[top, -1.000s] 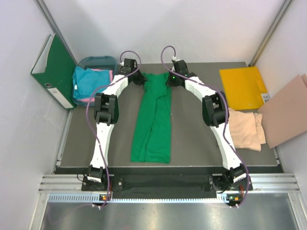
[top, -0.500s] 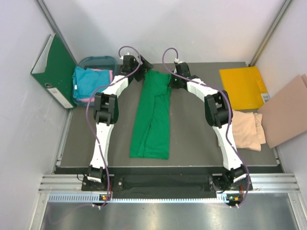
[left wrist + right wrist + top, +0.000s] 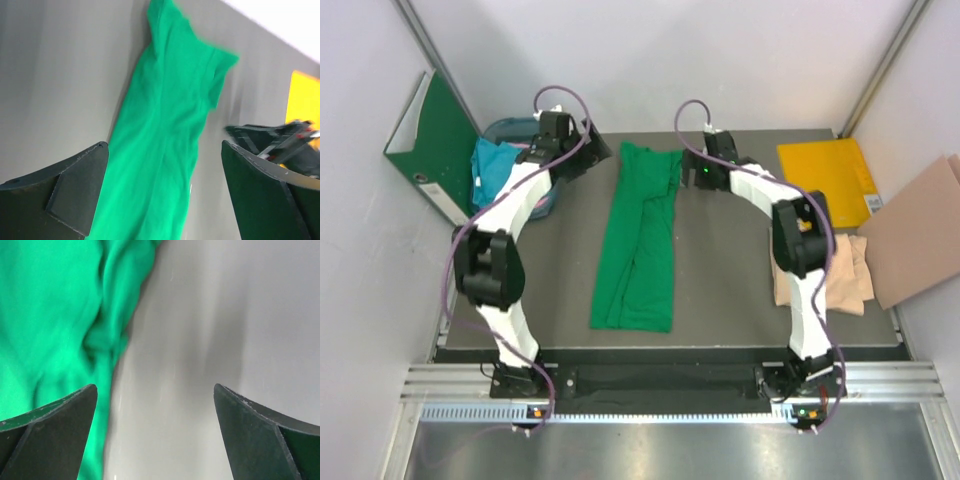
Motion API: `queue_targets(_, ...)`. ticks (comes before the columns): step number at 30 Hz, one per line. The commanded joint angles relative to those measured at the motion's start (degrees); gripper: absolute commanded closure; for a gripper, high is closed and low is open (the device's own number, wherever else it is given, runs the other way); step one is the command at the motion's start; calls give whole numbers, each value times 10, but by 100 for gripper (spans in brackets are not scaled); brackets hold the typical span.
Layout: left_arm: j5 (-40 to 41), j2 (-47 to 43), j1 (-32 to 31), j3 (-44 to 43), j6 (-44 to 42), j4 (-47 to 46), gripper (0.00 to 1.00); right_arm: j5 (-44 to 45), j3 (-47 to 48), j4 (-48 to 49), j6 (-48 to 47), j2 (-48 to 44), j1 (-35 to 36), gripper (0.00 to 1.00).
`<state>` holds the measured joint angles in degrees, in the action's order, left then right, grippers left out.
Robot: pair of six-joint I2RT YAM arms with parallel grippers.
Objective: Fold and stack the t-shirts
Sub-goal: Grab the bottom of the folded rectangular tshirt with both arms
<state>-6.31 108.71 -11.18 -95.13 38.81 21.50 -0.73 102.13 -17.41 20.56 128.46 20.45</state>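
Note:
A bright green t-shirt (image 3: pixel 638 240) lies on the dark table as a long narrow strip, its top end toward the back. My left gripper (image 3: pixel 598 160) hovers open just left of that top end; in the left wrist view the green t-shirt (image 3: pixel 170 125) shows beneath the left gripper (image 3: pixel 164 144). Just right of the top end, my right gripper (image 3: pixel 692 166) is open too, and the right wrist view has it (image 3: pixel 154 387) over bare table beside the green t-shirt (image 3: pixel 50 315). A teal-blue t-shirt (image 3: pixel 496 168) sits in a bin. The beige-peach t-shirt (image 3: pixel 842 278) lies at the right.
A green ring binder (image 3: pixel 430 140) leans on the left wall beside the grey-blue bin (image 3: pixel 515 128). A yellow folder (image 3: pixel 825 182) lies at the back right and a cardboard sheet (image 3: pixel 920 235) leans at the right edge. My right arm covers part of the beige-peach t-shirt.
Both grippers have opened and let go of the green t-shirt's top end. The left arm swung out to the left, the right gripper shifted slightly right. The shirt lies flat.

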Motion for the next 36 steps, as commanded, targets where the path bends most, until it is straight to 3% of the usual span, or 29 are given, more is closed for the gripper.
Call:
queue_targets(1, -19, -64, 4, 91, -22, 177, 1, -57, -124, -3, 18, -185, 1, 0)
queue_targets(6, -88, -159, 4, 304, -3, 188, 3, -158, -298, -40, 55, -305, 22, 0)
queue_targets(15, -172, -272, 4, 505, 18, 192, 14, -282, -426, -92, 89, -320, 144, 9)
queue_targets(20, -201, -287, 3, 554, 29, 201, 30, -312, -438, -123, 132, -283, 187, 10)
queue_targets(28, -227, -284, -2, 616, 29, 198, 43, -358, -447, -123, 174, -256, 228, 14)
queue_targets(33, -238, -259, -6, 623, 22, 171, 62, -463, -453, -66, 197, -209, 242, 28)
queue_targets(34, -236, -257, -6, 620, 22, 156, 71, -464, -452, -67, 196, -205, 241, 32)
queue_targets(36, -235, -241, -7, 611, 20, 144, 80, -454, -439, -86, 175, -197, 243, 46)
